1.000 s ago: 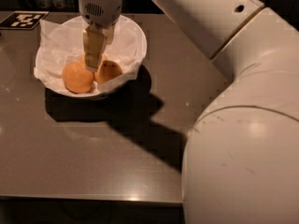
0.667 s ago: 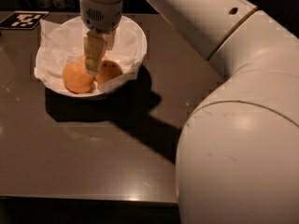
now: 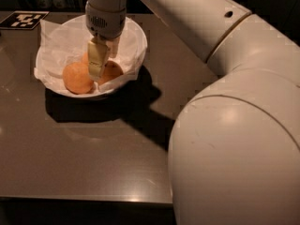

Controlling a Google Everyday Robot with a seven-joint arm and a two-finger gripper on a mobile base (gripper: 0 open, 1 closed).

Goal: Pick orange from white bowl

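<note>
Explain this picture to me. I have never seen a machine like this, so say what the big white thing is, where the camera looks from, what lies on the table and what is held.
The big white shape is a robot arm, seen close up. There is only one camera view, and it looks down past the arm onto a dark table. The arm ends in a gripper, its two-fingered hand, which is lowered into a white bowl lined with crumpled paper. Two oranges show plainly: the left orange and the right orange, with the gripper between them. Both lie in the bowl, and nothing is lifted. A black-and-white marker tag lies at the table's far corner.
</note>
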